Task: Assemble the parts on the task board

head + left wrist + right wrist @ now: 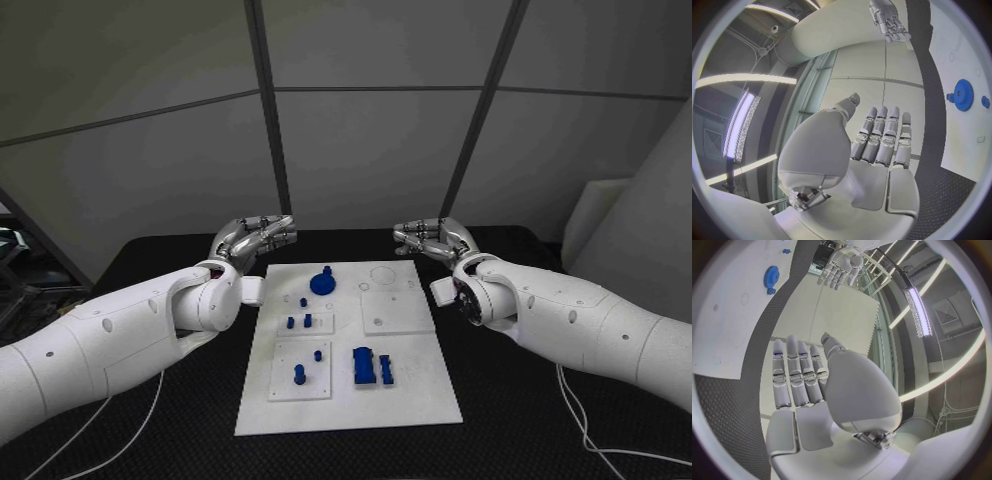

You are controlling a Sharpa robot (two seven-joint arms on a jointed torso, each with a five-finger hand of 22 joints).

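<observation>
Board (411,400) lies white and flat mid-desk (159,440), long edge running away from the robot. Blue parts sit on it: a gear (323,283) near the far edge, small pegs (304,321) on an inset plate just nearer, two more pegs (300,374) on the near left plate, and a block (366,367) beside them toward the centre. Left hand (254,240) hovers beyond the board's far left corner, fingers straight and side by side, palm bare, holding nothing; its wrist view shows the same flat hand (879,142) with the gear (963,94) off to one side. Right hand (437,240) mirrors it past the far right corner, also flat and empty, fingers extended (798,375). Hands are apart from each other; neither touches the board.
</observation>
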